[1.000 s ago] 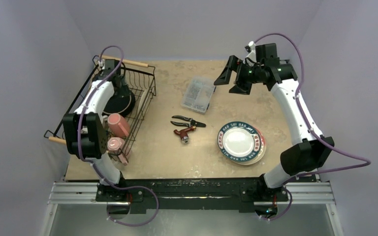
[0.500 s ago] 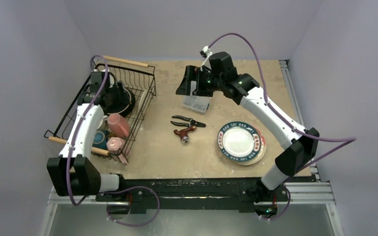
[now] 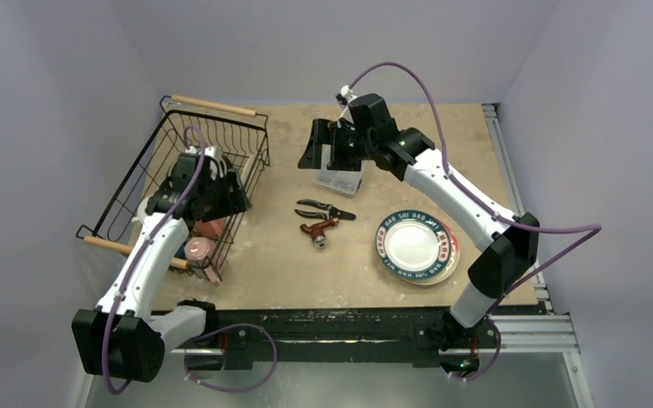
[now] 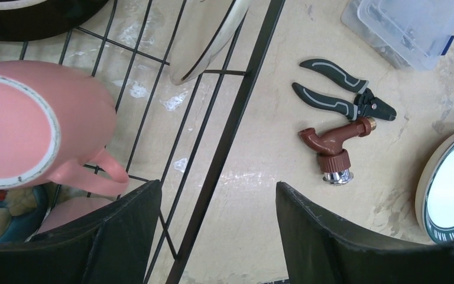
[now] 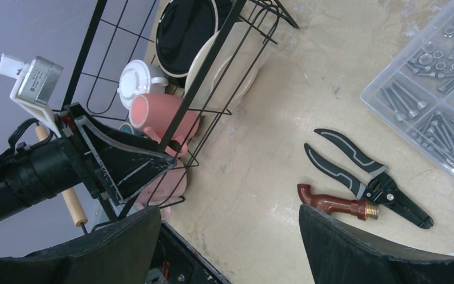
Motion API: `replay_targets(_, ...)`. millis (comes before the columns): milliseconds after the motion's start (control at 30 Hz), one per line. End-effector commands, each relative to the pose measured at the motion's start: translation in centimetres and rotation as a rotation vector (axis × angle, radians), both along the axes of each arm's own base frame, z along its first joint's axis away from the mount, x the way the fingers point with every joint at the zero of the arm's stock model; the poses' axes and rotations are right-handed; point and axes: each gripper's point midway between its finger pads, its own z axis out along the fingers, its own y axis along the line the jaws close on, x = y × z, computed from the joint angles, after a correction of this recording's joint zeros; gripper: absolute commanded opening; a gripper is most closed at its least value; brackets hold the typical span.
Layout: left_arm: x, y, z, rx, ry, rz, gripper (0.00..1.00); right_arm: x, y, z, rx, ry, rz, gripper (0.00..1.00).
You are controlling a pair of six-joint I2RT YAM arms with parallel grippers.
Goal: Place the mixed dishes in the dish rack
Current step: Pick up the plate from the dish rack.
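Left gripper [image 4: 217,188] hangs wide and empty above the wall of the dish rack [image 3: 258,157], beside a pink mug [image 4: 18,127] lying inside – right gripper [image 5: 229,210], also wide and empty, hovers near the clear box [image 5: 431,100], likely readying to take it

top camera overlooks everything from above; both close, downward wrist cameras share black-handled pliers [image 4: 343,97] and black wire dish rack [image 4: 237,118].

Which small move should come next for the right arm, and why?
Probably lower the right gripper onto the clear screw box: its jaws stand open and empty near it.
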Motion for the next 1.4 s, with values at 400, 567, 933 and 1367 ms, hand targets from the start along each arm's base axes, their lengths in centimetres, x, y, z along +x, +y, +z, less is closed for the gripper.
replay_targets(400, -1.0, -7.1, 1.1, -0.170, -0.019, -0.192, 0.67, 2.0, 3.1, 3.6, 0.126, -0.100, -0.025, 0.88)
replay_targets(567, -1.8, -10.5, 2.9, -0.248, -0.043, -0.286, 0.67, 3.0, 4.5, 4.4, 0.156, -0.122, -0.028, 0.87)
replay_targets(933, -1.9, -9.4, 7.8, -0.177, -0.168, -0.320, 0.83, 4.9, 6.2, 5.9, 0.184, -0.185, -0.028, 0.79)
replay_targets(1367, 3.4, 6.4, 10.7, -0.010, -0.261, 0.291, 0.89, 5.7, 14.9, 4.8, 0.091, -0.390, 0.105, 0.62)
